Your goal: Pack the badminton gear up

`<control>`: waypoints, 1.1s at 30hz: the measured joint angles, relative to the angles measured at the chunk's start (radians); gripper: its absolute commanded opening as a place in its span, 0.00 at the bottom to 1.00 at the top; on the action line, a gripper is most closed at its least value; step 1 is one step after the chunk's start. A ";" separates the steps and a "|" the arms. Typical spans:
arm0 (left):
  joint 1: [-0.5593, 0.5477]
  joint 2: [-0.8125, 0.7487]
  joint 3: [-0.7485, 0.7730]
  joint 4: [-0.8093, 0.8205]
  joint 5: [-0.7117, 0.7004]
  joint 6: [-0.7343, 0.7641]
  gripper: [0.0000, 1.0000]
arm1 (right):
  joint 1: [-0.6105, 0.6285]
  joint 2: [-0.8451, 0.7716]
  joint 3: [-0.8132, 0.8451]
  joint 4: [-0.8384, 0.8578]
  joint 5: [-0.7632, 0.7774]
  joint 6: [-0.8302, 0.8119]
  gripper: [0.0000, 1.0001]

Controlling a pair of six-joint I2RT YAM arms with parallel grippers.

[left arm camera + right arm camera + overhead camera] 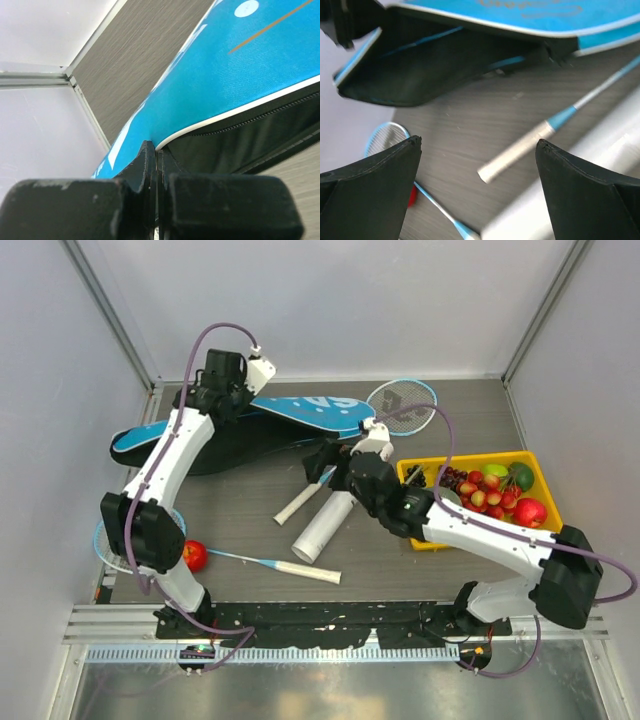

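Left wrist: blue racket bag [240, 65]; smooth, curved, white-piped

left arm [165, 455]: rises from its base, elbow bent out to the left, forearm stretched far forward. Wrist tipped down.
left gripper [156, 152]: fingers pressed flat together, pinching the white-piped edge of the racket bag [240, 65].
right arm [490, 540]: folded low, forearm angled inward toward the middle.
right gripper [477, 142]: jaws spread wide, nothing between them, touching nothing.
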 measured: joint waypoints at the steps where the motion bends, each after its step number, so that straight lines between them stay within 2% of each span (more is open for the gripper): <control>1: -0.010 -0.013 0.006 -0.014 0.000 -0.023 0.00 | -0.006 0.030 0.030 0.022 -0.008 0.011 1.00; 9: -0.040 -0.084 0.011 -0.095 0.023 -0.182 0.00 | -0.056 0.235 0.211 0.065 -0.018 0.199 0.95; 19: -0.040 -0.126 -0.025 -0.165 0.081 -0.355 0.00 | -0.080 0.473 0.257 0.099 -0.050 0.324 0.88; 23: -0.040 -0.200 -0.098 -0.160 0.141 -0.402 0.00 | -0.100 0.561 0.340 0.114 -0.077 0.334 0.73; 26: -0.040 -0.258 -0.159 -0.149 0.171 -0.420 0.00 | -0.121 0.608 0.390 0.124 -0.103 0.342 0.57; 27: -0.040 -0.274 -0.178 -0.141 0.177 -0.421 0.00 | -0.126 0.616 0.399 0.126 -0.110 0.344 0.54; 30: -0.037 -0.301 -0.216 -0.124 0.189 -0.430 0.00 | -0.141 0.644 0.428 0.127 -0.140 0.349 0.56; 32: -0.033 -0.310 -0.233 -0.111 0.199 -0.440 0.00 | -0.149 0.653 0.433 0.126 -0.153 0.355 0.51; 33: -0.031 -0.312 -0.238 -0.106 0.203 -0.444 0.00 | -0.150 0.653 0.433 0.124 -0.159 0.356 0.37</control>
